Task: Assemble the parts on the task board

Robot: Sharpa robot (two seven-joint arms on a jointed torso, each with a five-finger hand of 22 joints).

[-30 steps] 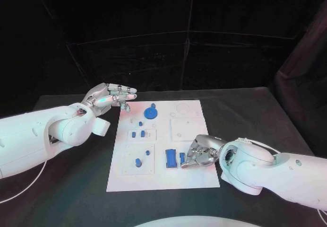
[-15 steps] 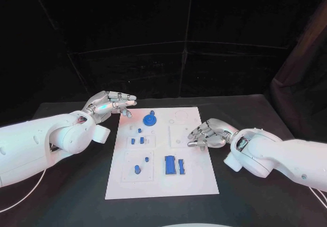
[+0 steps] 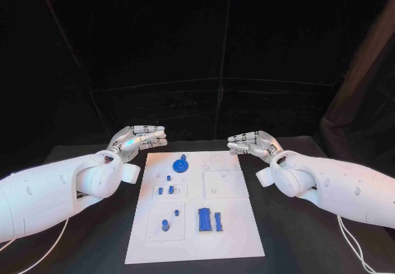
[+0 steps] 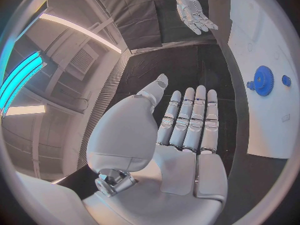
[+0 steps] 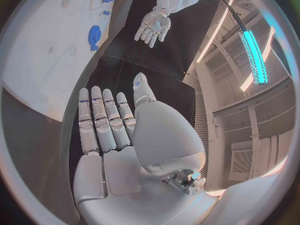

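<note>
The white task board point(image 3: 234, 228) lies lengthwise in the middle of the black table. A blue gear point(image 3: 180, 166) sits near its far end. Small blue parts point(image 3: 171, 189) lie mid-board, two more point(image 3: 165, 225) nearer me. A blue block point(image 3: 203, 219) and a narrow blue bar point(image 3: 218, 221) lie side by side near the front. My left hand point(image 3: 141, 137) hovers past the board's far left corner, fingers straight, holding nothing. My right hand point(image 3: 252, 142) hovers past the far right corner, also empty. In the wrist views each palm point(image 4: 187, 130) point(image 5: 106, 130) is bare, with the gear point(image 4: 263, 80) point(image 5: 94, 37) beyond it.
Black table point(image 3: 99, 240) surrounds the board on both sides, with dark curtains behind it. White cables point(image 3: 354, 245) trail from the arms near the front corners. The left wrist view shows my right hand point(image 4: 194, 12), the right wrist view my left hand point(image 5: 153, 27).
My right hand has travelled from over the board to its far right corner, empty. The left hand stayed near the far left corner. The camera view shifted.
</note>
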